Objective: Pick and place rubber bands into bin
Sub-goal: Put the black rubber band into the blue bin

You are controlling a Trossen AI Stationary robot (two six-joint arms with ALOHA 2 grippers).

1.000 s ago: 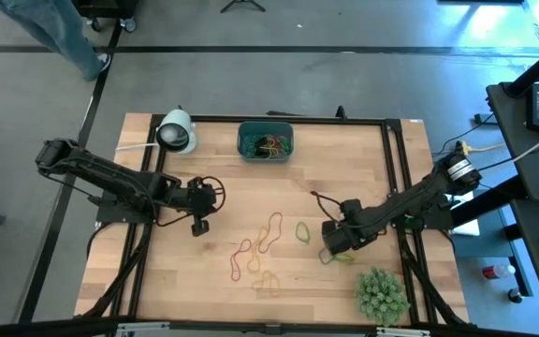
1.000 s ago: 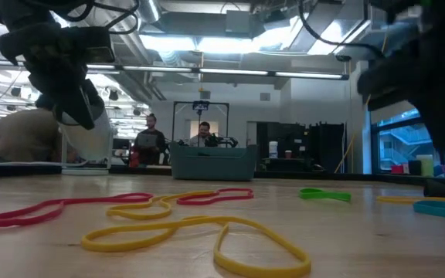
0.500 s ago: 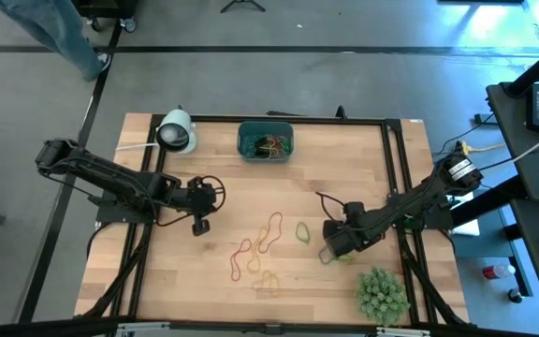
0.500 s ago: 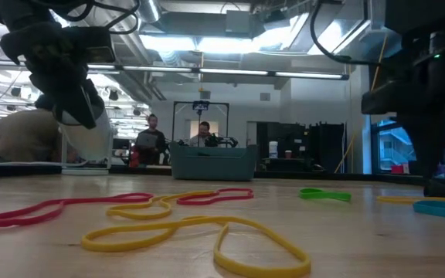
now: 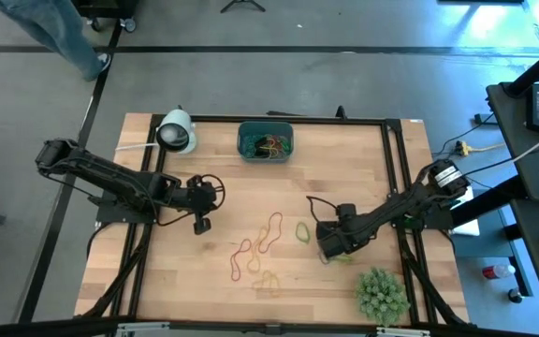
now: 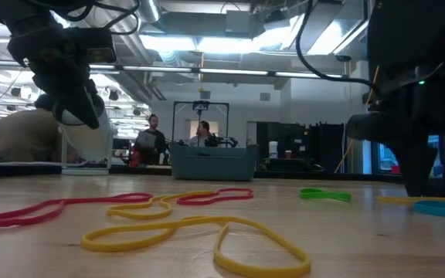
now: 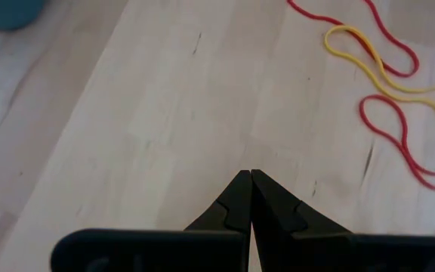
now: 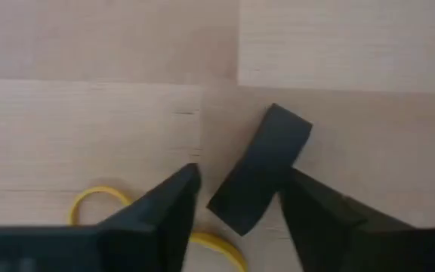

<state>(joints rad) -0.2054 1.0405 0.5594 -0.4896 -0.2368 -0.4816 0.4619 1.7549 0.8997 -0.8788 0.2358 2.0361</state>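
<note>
Centrally, your bin (image 5: 265,142) holds tangled rubber bands (image 5: 271,145); more loose bands (image 5: 260,245) on wooden table (image 5: 363,164) nearer you. Right gripper (image 5: 327,247) half open, empty; left gripper (image 5: 200,225) closed, empty. People beyond bin.

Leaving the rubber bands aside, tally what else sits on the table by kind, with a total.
Teal bin: 1
White roll: 1
Green spiky plant: 1
Black block: 1
Total: 4
</note>
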